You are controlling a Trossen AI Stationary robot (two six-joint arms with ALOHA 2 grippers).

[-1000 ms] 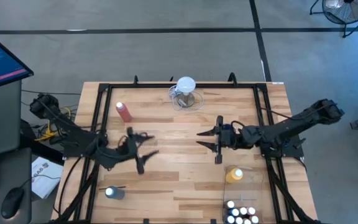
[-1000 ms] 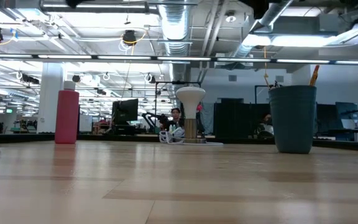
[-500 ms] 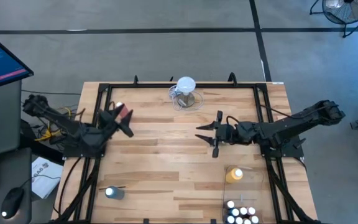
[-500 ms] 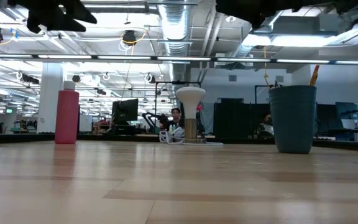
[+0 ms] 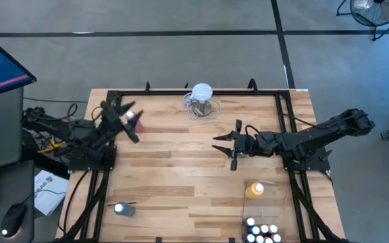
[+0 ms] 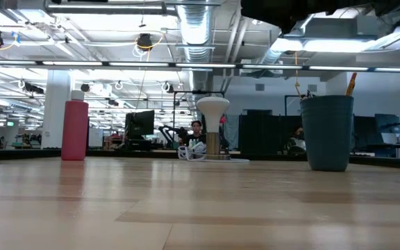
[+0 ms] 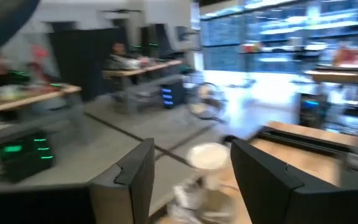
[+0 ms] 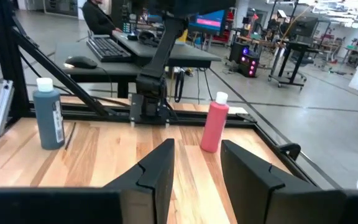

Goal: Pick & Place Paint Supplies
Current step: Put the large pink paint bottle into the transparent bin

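Seen from overhead, two dark arms work a wooden table [image 5: 181,175] framed by black rails. The left tool [image 5: 121,116] hangs over the table's far-left corner, its fingers spread, partly covering the pink-red squeeze bottle [image 5: 136,122] that stands upright there; whether it touches the bottle cannot be told. From the left wrist, the two dark fingers [image 7: 135,177] stand apart with nothing between them.

The right tool [image 5: 225,144] sits over the middle of the table, right of centre, jaws parted around empty air; its own camera looks past them across the boards to the pink-red bottle and to the blue squeeze bottle [image 8: 48,115], upright with a white cap. In the overhead view the blue bottle [image 5: 122,209] stands near the front-left edge with a thin dark paintbrush [image 5: 130,202] beside it.

The yellow squeeze bottle [image 5: 254,190] stands at front right, and a cluster of small white-capped paint bottles [image 5: 261,232] sits just nearer the front edge. A small lamp with a white round top [image 5: 202,98] stands at the far edge, centre.

From table height, people sit at desks in the room beyond.
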